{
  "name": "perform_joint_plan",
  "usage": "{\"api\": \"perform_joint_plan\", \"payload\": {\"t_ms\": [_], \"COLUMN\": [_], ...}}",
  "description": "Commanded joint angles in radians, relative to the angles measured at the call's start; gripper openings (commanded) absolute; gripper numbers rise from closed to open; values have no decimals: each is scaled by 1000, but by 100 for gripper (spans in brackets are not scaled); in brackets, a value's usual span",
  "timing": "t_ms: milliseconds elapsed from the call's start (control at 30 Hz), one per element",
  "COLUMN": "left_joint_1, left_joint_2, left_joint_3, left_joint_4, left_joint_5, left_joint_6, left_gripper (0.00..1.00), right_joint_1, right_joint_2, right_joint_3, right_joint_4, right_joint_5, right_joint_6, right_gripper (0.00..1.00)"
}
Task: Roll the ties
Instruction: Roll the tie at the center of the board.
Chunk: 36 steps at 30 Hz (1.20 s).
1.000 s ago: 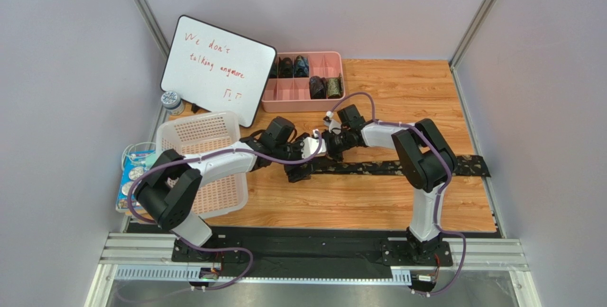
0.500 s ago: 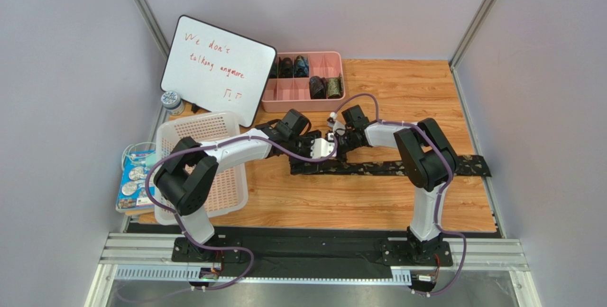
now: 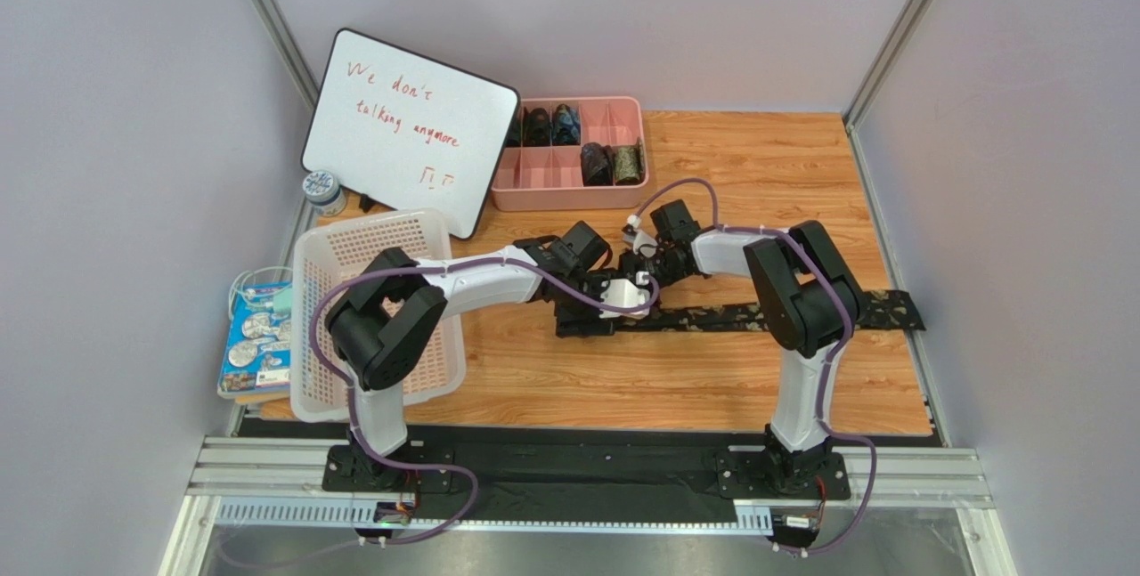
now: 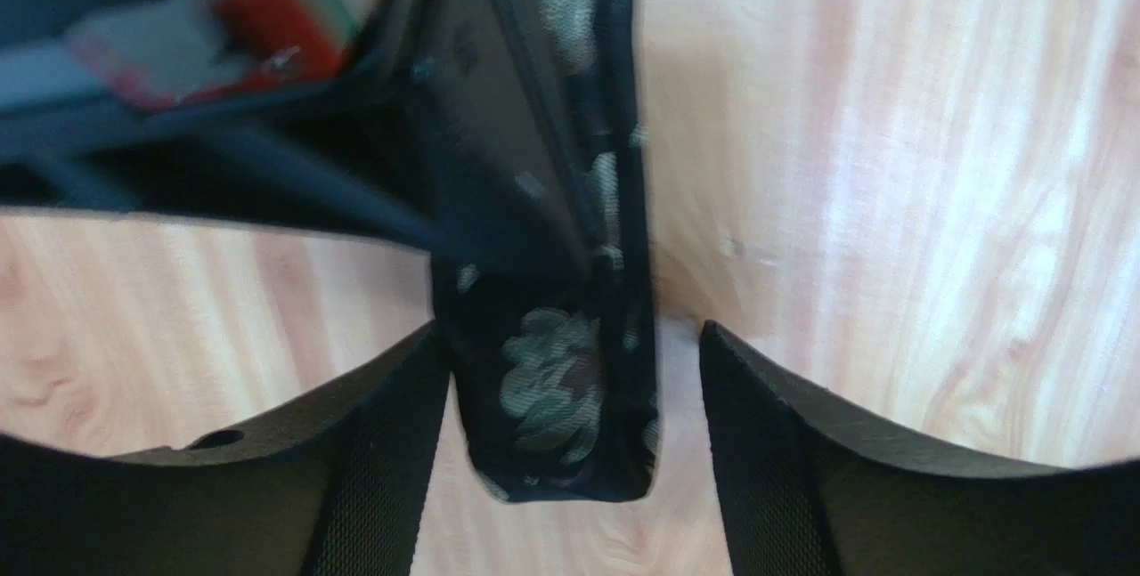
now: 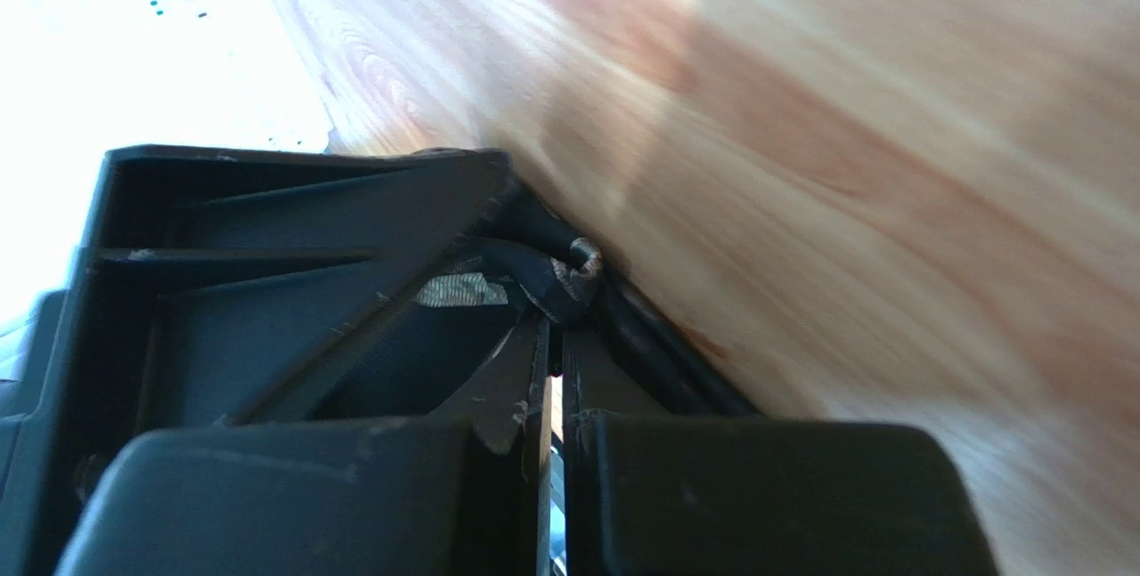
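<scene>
While the tie [image 3: 749,316] lies flat across the table [image 3: 696,389], rolling has barely begun.
Left gripper [image 4: 569,369] straddles the tie's end, fingers apart; right gripper [image 5: 551,329] is pressed together, apparently nipping fabric just beyond. Next, that end likely needs turning over on itself for a tight first coil.

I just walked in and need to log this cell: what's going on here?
Two robot arms are working on a tie laid flat across the table. The left gripper is open, straddling the tie's end, while the right gripper looks pinched shut on the fabric there. Several rolled ties sit in the pink tray behind.
</scene>
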Motion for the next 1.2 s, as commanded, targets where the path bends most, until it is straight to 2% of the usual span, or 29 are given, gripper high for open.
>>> {"api": "perform_joint_plan", "payload": {"t_ms": [0, 167, 233, 367, 467, 567, 600, 800, 867, 1100, 1133, 1167], "left_joint_1": [-24, -50, -55, -56, -56, -56, -56, -56, -55, -56, -55, -55], "left_joint_2": [21, 39, 64, 110, 127, 139, 136, 90, 90, 87, 85, 82], "left_joint_3": [30, 13, 34, 100, 115, 123, 118, 46, 39, 40, 42, 42], "left_joint_4": [10, 60, 70, 93, 113, 111, 113, 121, 122, 130, 127, 127], "left_joint_5": [-16, -13, -6, 5, 19, 25, 25, 28, 21, 42, 50, 51], "left_joint_6": [11, -8, -19, -32, -27, -33, -32, -30, -38, -64, -62, -70], "left_gripper": [66, 50, 46, 33, 29, 28, 28, 28, 29, 29, 29, 30], "right_joint_1": [-30, -61, -79, -115, -136, -156, -161, -178, -173, -144, -141, -142], "right_joint_2": [-2, -14, -24, -45, -65, -88, -96, -99, -91, -47, -44, -42], "right_joint_3": [-6, -23, -24, -20, -9, 3, 5, 22, 22, 25, 23, 26], "right_joint_4": [-46, -61, -78, -124, -167, -189, -190, -190, -178, -137, -129, -130], "right_joint_5": [-26, -32, -38, -54, -64, -78, -80, -97, -97, -63, -57, -43], "right_joint_6": [-63, -85, -102, -142, -175, -183, -182, -165, -149, -125, -123, -122], "right_gripper": [0, 0, 0, 0, 1, 16, 23, 40, 43, 41, 38, 25]}}
